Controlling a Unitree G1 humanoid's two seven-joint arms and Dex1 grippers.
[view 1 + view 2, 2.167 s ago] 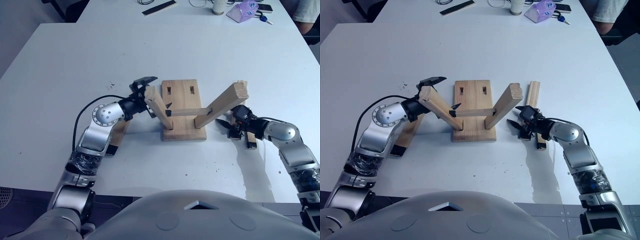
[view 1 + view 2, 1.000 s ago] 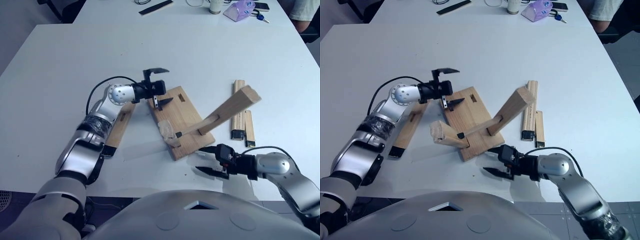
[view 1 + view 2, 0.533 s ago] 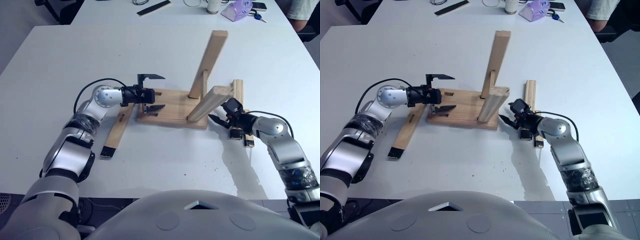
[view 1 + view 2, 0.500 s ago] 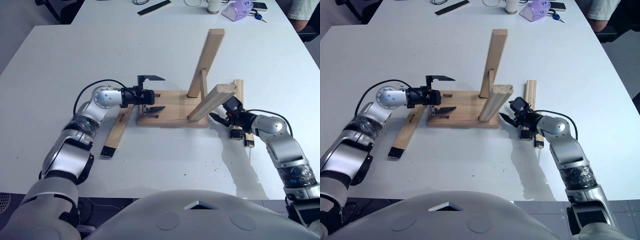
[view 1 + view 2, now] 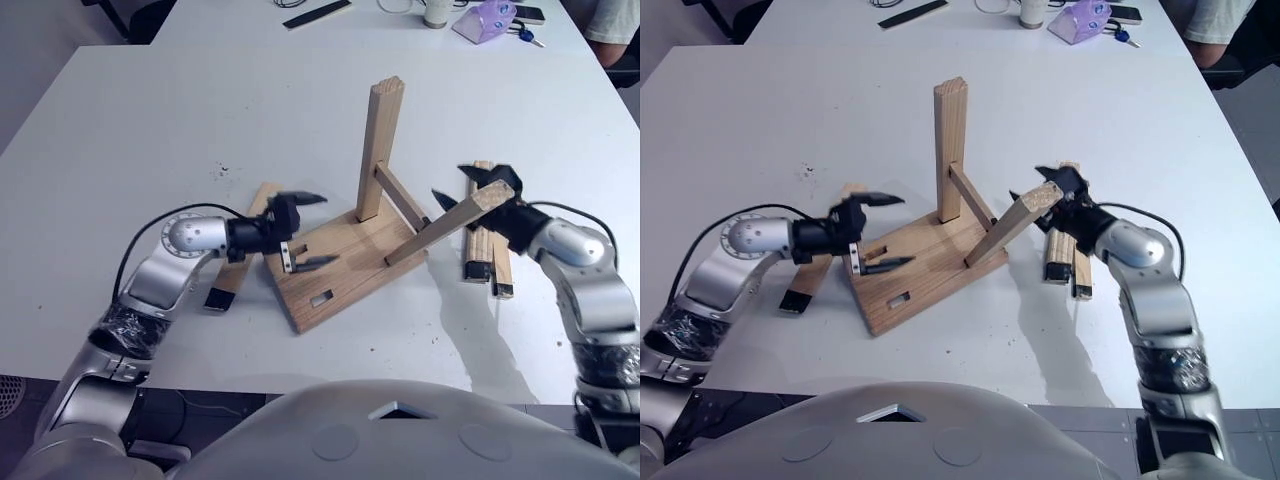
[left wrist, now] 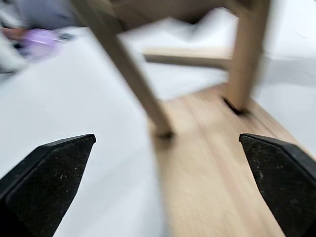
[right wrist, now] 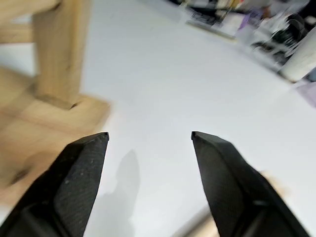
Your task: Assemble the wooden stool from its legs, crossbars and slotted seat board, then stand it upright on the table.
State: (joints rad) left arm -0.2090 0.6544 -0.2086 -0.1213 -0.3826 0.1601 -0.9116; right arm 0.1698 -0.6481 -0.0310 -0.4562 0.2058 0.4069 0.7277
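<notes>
— How far along are we?
— Partway, we judge. The seat board (image 5: 330, 275) lies on the table (image 5: 150, 120); two legs stand in it, with a crossbar (image 5: 400, 195) between. Spare pieces (image 5: 482, 255) lie beside.
— Our jaws?
— Both apart: left gripper (image 5: 325, 228) over the board, right gripper (image 5: 452, 184) at one leg's top. We read no writing.

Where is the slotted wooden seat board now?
Left eye view: the slotted wooden seat board lies flat centrally on the white table, beside the open left gripper, with two upright wooden legs standing on it.
</notes>
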